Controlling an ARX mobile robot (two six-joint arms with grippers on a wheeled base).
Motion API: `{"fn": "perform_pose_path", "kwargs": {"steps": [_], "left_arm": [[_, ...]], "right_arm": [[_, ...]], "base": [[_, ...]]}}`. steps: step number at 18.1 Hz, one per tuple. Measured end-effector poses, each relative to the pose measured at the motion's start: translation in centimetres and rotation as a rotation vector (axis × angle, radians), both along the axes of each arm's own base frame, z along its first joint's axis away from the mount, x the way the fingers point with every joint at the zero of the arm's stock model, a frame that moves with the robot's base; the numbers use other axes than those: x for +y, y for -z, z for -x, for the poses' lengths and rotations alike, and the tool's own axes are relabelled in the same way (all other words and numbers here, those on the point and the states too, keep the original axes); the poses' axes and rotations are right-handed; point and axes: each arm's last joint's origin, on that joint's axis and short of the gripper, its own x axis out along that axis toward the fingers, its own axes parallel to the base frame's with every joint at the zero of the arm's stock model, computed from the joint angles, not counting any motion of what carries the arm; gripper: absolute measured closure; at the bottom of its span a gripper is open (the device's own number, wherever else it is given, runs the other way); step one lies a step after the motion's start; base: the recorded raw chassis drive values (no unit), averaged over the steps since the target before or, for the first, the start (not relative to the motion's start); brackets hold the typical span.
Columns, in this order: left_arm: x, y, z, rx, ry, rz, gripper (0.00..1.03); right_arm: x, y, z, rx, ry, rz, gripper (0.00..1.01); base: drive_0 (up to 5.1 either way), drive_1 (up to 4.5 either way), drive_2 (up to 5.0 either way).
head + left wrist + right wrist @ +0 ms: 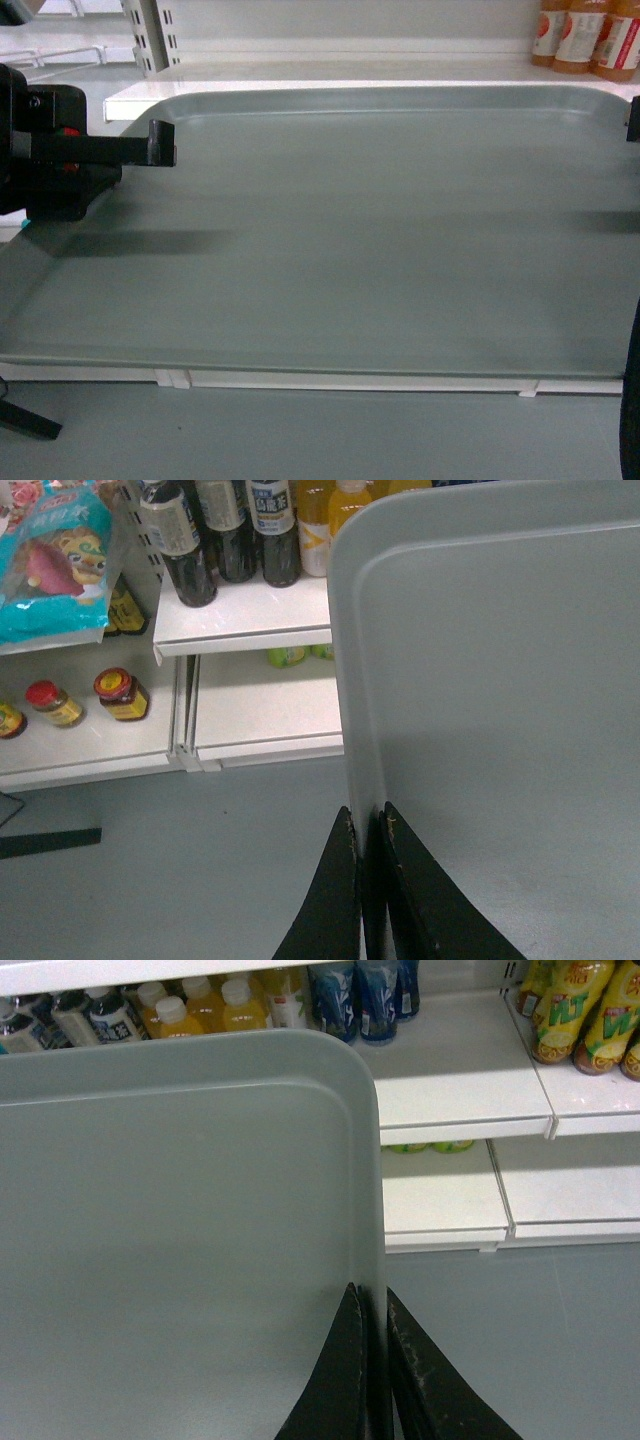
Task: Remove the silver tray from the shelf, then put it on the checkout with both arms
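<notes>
Head view: silver tray [350, 230] fills most of the frame, held level above the grey floor [300, 430], its far rim near the white shelf [300, 75] (orange bottles [585, 35] stand on the shelf, far right). Left gripper [371, 825] is clamped on the tray's left rim, fingers [335, 890] pinching the edge. Right gripper [372, 1305] is clamped on the right rim the same way. Beyond the tray, the left wrist view shows dark bottles [215, 535] and red-lidded jars [120, 693] on shelves.
</notes>
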Motion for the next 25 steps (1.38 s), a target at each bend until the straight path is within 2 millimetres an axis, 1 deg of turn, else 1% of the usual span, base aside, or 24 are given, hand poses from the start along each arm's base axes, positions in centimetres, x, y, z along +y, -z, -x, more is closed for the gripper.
{"fn": "perform_pose_path", "kwargs": {"steps": [25], "left_arm": [[0.02, 0.11, 0.02, 0.011, 0.000, -0.004, 1.00]], "right_arm": [[-0.01, 0.09, 0.03, 0.008, -0.001, 0.005, 0.99]], "base": [[0.0, -4.17, 4.2]]}}
